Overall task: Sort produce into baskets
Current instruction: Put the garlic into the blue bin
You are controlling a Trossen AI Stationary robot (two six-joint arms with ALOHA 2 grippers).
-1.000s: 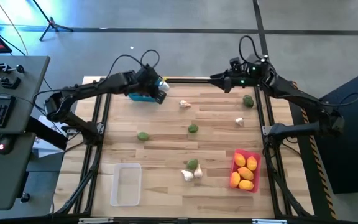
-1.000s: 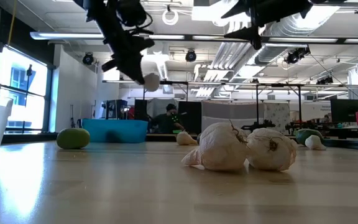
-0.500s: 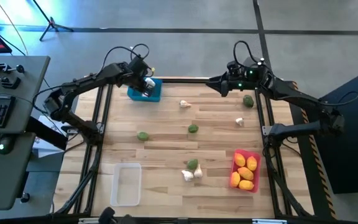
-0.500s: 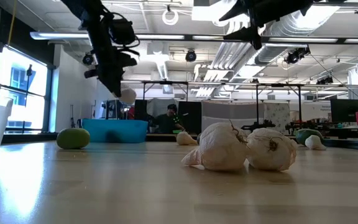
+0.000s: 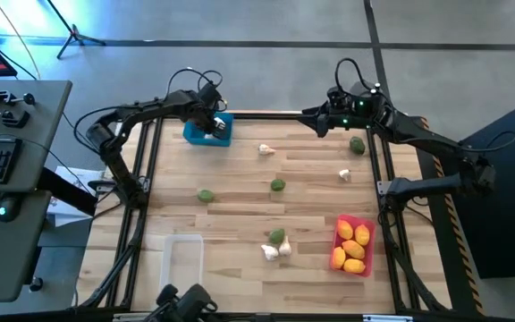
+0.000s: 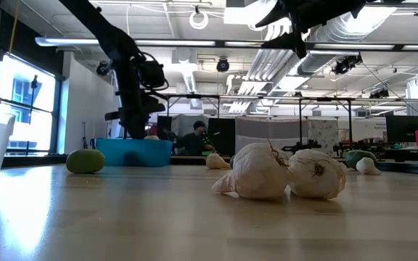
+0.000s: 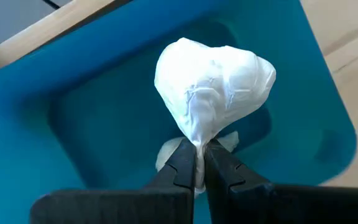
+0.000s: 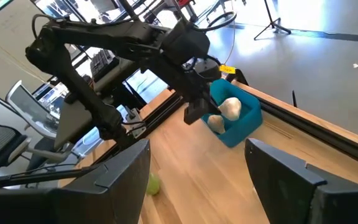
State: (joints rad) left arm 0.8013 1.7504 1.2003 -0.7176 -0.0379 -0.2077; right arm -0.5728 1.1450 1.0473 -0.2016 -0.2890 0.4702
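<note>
The left gripper [image 7: 196, 163], fingers pinching a garlic bulb [image 7: 213, 87] by its stem, hangs it directly over the blue basket [image 7: 55, 118], where another bulb lies.

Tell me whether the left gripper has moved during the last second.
Yes. In the high view the left gripper has moved from the blue basket's right end to over its middle, and in the low view it has dropped to the rim, fingers pinching a garlic bulb.

You see a wooden table [image 5: 240, 183]. On it sit a blue bin [image 5: 209, 131], red bin [image 5: 353, 243], clear bin [image 5: 181, 263], green fruits [image 5: 206, 195] and garlic bulbs [image 5: 270, 252].
</note>
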